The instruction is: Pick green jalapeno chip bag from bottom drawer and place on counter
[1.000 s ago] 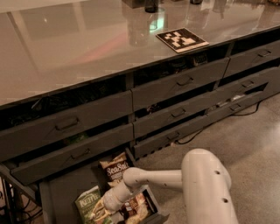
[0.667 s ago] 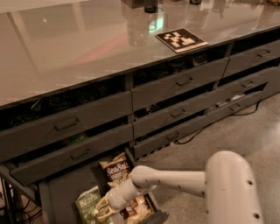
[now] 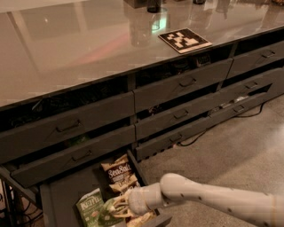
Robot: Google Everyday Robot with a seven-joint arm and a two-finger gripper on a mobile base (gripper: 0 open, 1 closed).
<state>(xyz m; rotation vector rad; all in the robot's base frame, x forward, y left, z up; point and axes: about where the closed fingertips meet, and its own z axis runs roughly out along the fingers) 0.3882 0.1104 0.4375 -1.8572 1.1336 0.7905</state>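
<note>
The bottom drawer (image 3: 66, 190) stands pulled open at the lower left. In it lies a green jalapeno chip bag (image 3: 88, 208) with white "Kettle" lettering, and a second green bag (image 3: 105, 214) is held in my gripper. My gripper (image 3: 119, 205) is raised above the drawer, holding the second one. My pale arm (image 3: 208, 199) reaches in from the lower right. The glossy counter (image 3: 80, 48) spans the top of the view.
A brown-and-cream Sea Salt bag (image 3: 119, 170) lies behind my gripper in the drawer, with more bags (image 3: 141, 218) under it. The counter bears a black-and-white tag (image 3: 184, 40) and dark objects (image 3: 153, 5) at the back. Shallower drawers (image 3: 182, 84) sit partly open above. A cable (image 3: 199, 135) runs across the floor.
My arm has swung lower and further right, so its elbow has left the view. My gripper has risen above the drawer and shifted a little to the right.
</note>
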